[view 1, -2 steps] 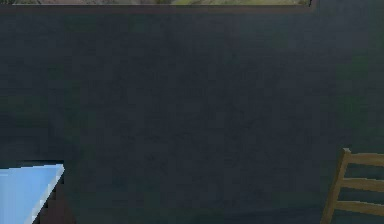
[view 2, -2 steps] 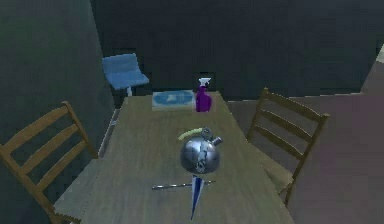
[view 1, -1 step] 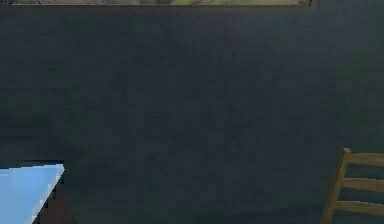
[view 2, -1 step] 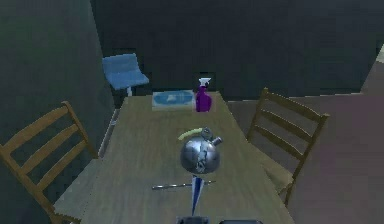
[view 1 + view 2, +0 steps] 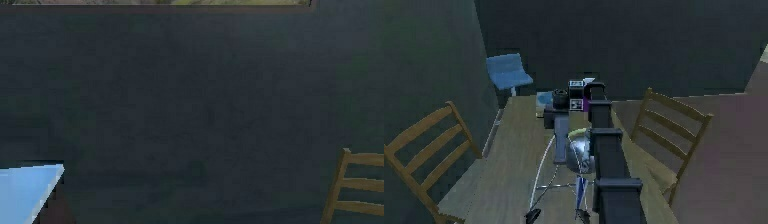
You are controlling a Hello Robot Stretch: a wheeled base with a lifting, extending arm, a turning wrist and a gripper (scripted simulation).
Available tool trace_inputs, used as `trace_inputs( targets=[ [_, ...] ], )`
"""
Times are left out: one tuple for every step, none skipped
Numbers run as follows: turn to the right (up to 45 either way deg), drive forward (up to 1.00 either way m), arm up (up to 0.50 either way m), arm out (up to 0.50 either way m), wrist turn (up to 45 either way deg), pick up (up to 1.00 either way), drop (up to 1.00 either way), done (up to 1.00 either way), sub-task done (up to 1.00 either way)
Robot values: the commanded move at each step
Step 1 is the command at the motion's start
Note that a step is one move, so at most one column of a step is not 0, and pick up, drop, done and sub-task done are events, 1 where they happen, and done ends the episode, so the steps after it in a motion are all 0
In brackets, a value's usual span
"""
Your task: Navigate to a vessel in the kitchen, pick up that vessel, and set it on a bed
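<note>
Wall (image 5: pixel 200 110), dark and bare, faces the robot in the forward view, with a pale blue surface (image 5: pixel 28 190) at the lower left corner and a wooden chair (image 5: pixel 358 190) at the right edge; the base seems parked side-on so that the arm, not the front, faces the work. In the arm side view the arm (image 5: pixel 609 150) reaches out over a wooden table (image 5: pixel 504 175), and the wrist (image 5: pixel 554 108) sits near its far end. A flat pale and blue thing (image 5: pixel 544 99) lies right by the wrist, and I cannot tell what the fingers hold, if anything. A pale rounded thing (image 5: pixel 579 150), likely the vessel, rests on the table close beside the arm. The gripper's thin curved fingers are nearer. Two wooden chairs (image 5: pixel 429 150) (image 5: pixel 669 130) flank the table, and a blue chair (image 5: pixel 509 72) stands at its far end.
</note>
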Motion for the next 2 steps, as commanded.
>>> trace_inputs(
  targets=[
    [0.0, 0.0, 0.0, 0.0, 45.0, 0.0, 0.0, 0.0, 0.0],
    [0.0, 0.0, 0.0, 0.0, 45.0, 0.0, 0.0, 0.0, 0.0]
  ],
)
